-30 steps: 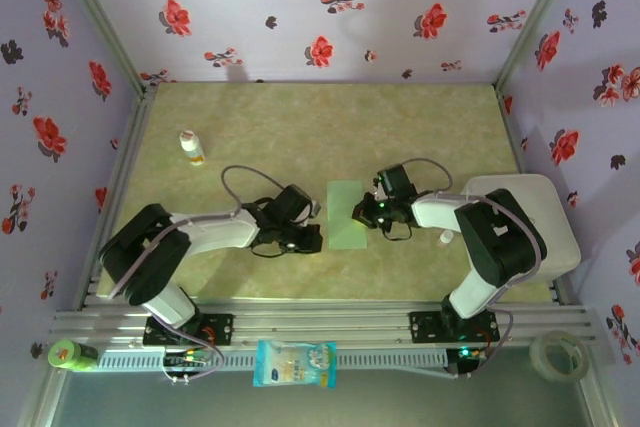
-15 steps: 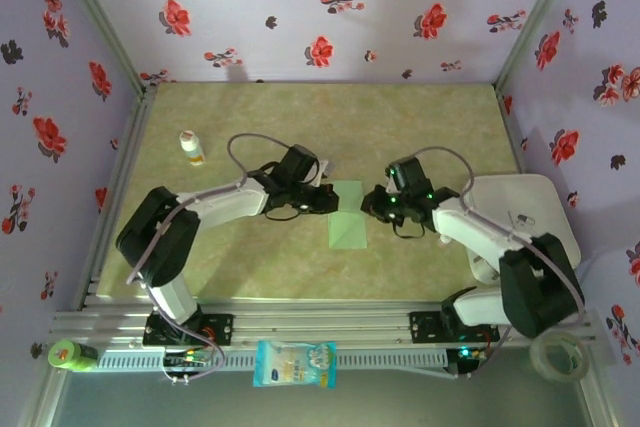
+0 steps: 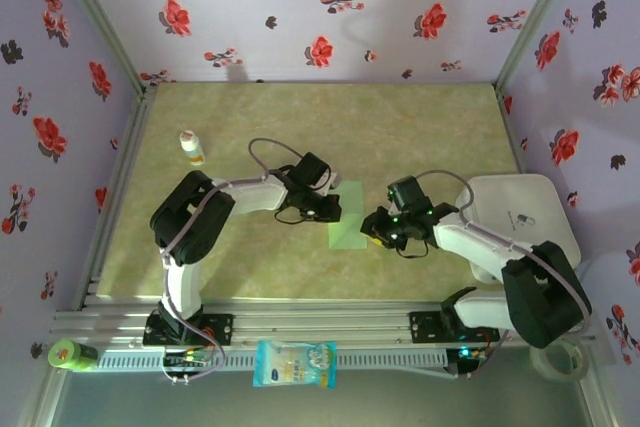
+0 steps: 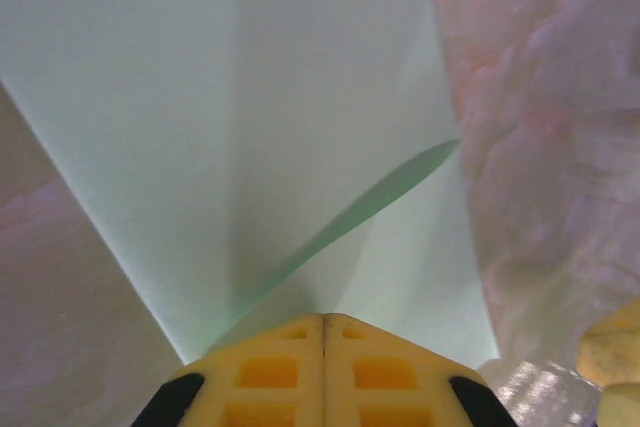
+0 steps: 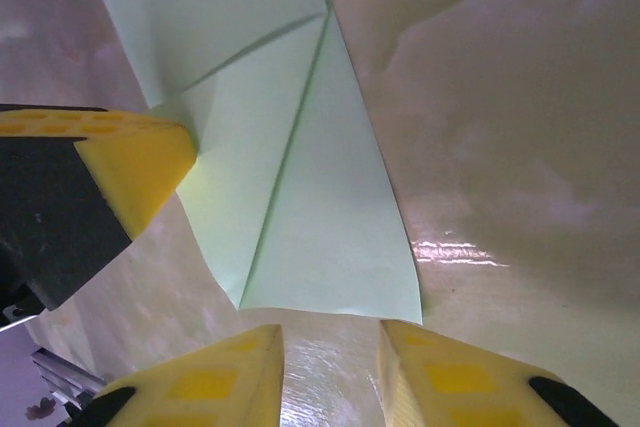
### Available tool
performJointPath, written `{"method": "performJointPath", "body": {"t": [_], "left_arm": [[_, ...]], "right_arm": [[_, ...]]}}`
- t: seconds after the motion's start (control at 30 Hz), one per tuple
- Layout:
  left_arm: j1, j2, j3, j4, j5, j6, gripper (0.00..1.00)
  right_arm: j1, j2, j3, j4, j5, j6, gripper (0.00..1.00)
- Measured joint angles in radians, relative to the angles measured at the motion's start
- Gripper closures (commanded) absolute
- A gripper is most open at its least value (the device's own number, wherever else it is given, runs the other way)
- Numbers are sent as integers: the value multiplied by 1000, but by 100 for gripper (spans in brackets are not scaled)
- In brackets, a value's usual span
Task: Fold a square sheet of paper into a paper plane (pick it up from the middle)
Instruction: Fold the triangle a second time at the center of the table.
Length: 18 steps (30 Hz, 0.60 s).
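The square sheet of paper (image 3: 350,229) lies on the table as a narrow pale mint-green strip with folded flaps and diagonal creases (image 5: 320,217). My left gripper (image 3: 331,209) is at its left edge, shut, its yellow tips (image 4: 322,325) against the paper (image 4: 200,97), where one flap stands slightly raised. One left finger (image 5: 130,162) touches the sheet's edge in the right wrist view. My right gripper (image 3: 373,231) sits low at the sheet's right side, partly open (image 5: 330,372). The paper's near edge lies just ahead of its fingers, with only bare table between them.
A small white bottle (image 3: 191,148) stands at the far left of the table. A white board (image 3: 535,217) lies under the right arm. On the front rail are a white-and-blue packet (image 3: 294,363), a tape roll (image 3: 558,355) and a green object (image 3: 68,354).
My right gripper has opened and slid toward the near end of the sheet. My left gripper moved right and away, onto the paper's left edge, staying shut.
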Motion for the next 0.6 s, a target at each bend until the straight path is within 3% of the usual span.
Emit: {"method": "performJointPath", "body": {"t": [0.6], "left_arm": [[0, -7, -58, 70, 2, -3, 98]], "right_arm": [[40, 150, 21, 42, -13, 16, 65]]}}
